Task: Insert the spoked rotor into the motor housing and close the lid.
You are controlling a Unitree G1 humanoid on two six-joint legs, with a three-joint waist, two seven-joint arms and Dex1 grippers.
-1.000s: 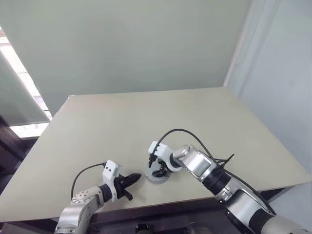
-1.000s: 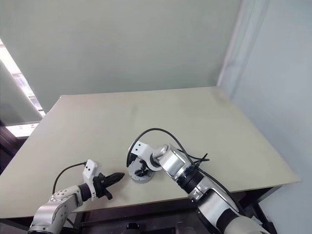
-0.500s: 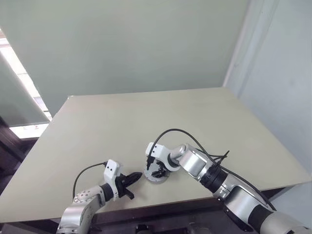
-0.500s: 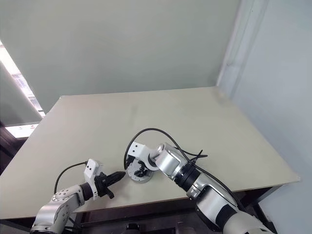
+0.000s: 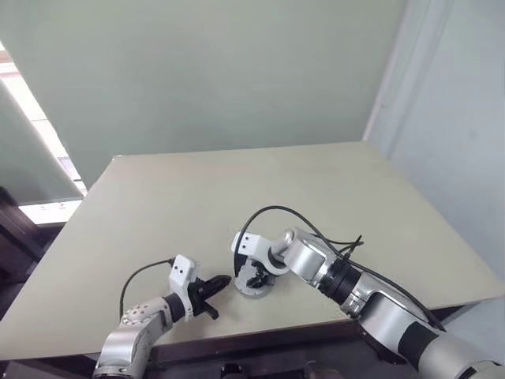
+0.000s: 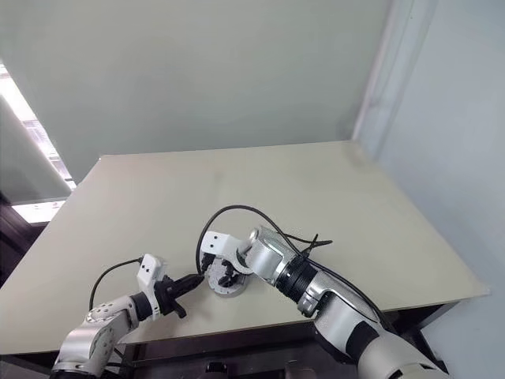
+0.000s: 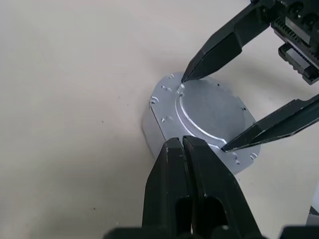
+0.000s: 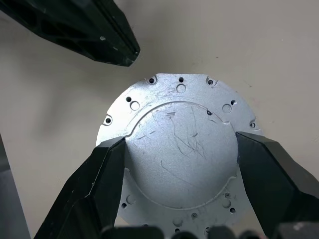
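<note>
Right wrist view: my right gripper (image 8: 180,164) spread, fingertips (image 8: 112,159) against raised centre of silver housing (image 8: 180,102) on table (image 5: 197,197). My left gripper (image 7: 183,144) shut, tips just beside housing rim.

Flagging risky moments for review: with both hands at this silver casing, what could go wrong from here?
1. The right hand pinches the raised cap only by its low edge, so it could slip off.
2. The shut left hand is just short of the silver casing's rim; if bumped, the casing might slide or turn on the smooth table.
</note>
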